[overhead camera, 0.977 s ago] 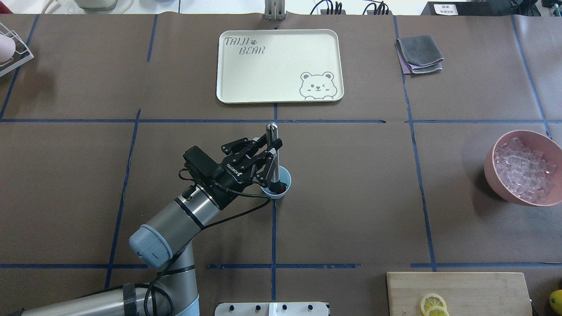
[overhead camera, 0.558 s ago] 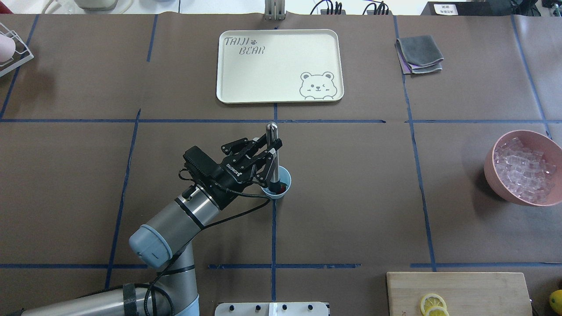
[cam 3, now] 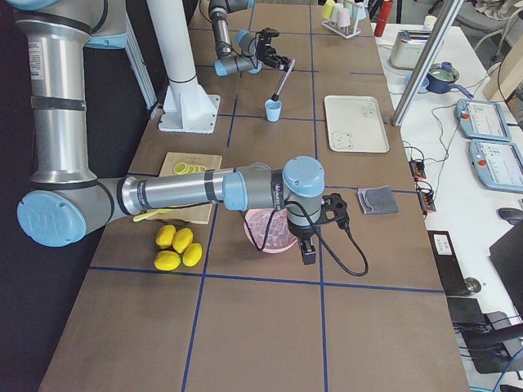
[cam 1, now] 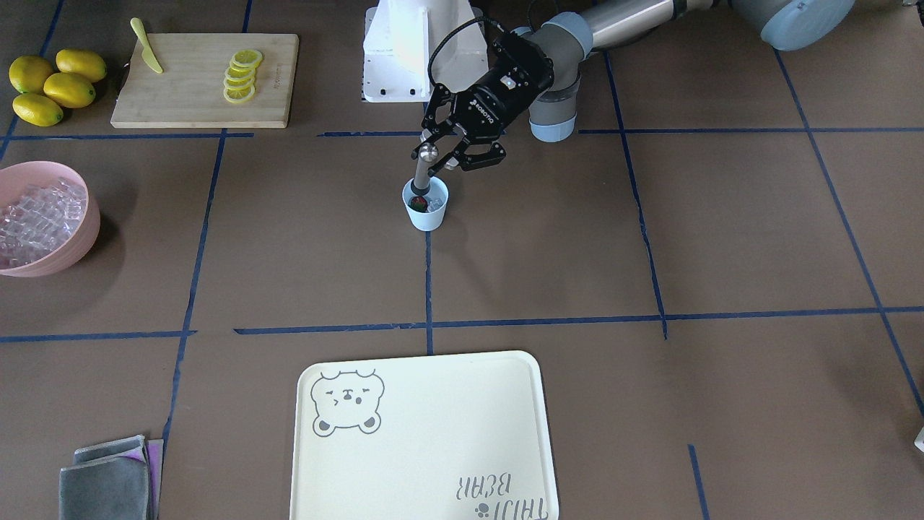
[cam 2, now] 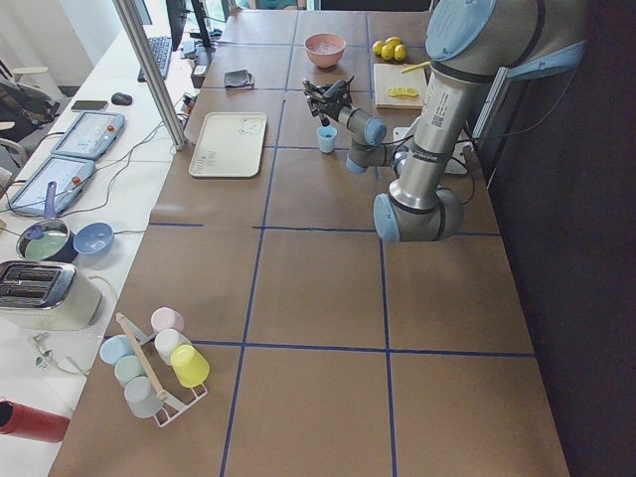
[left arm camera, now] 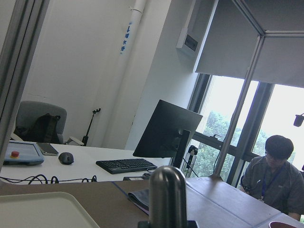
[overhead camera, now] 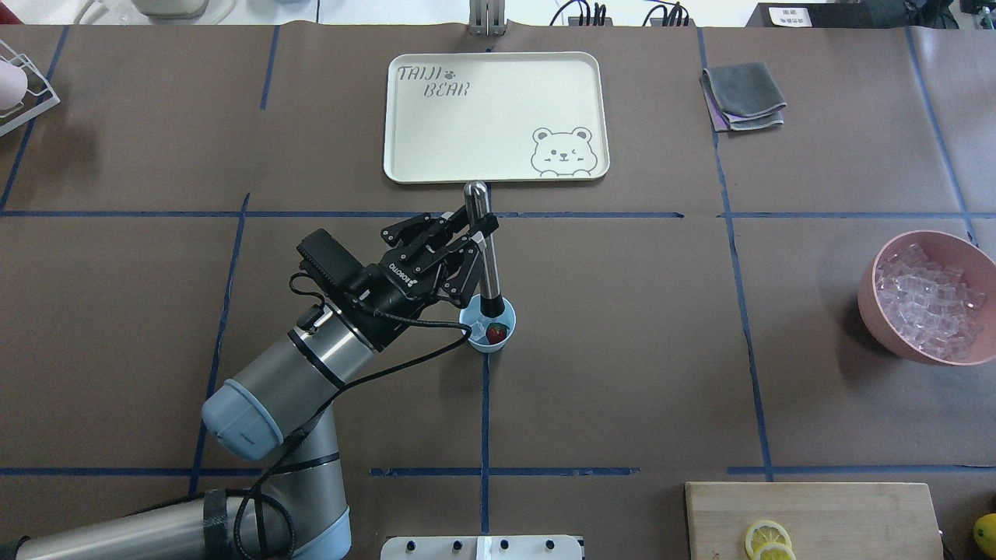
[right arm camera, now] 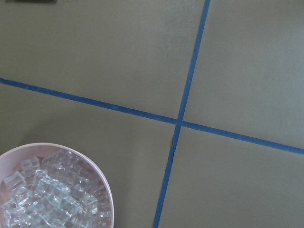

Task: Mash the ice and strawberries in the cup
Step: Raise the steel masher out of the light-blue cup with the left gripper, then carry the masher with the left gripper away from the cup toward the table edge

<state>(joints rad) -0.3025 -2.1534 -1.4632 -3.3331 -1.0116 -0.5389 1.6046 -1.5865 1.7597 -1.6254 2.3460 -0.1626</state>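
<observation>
Overhead, strawberry (overhead camera: 496,333) clear in cup (overhead camera: 486,348); side-on, hidden

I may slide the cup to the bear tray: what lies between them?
Nothing but brown table cover and blue tape lines between the cup and the tray, seen in the exterior front-facing view.

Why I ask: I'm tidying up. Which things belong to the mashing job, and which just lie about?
In the job: left gripper, metal masher, cup, strawberry, ice.
Lying about: tray, grey cloths, pink bowl, cutting board, lemon slices, whole lemons.
</observation>
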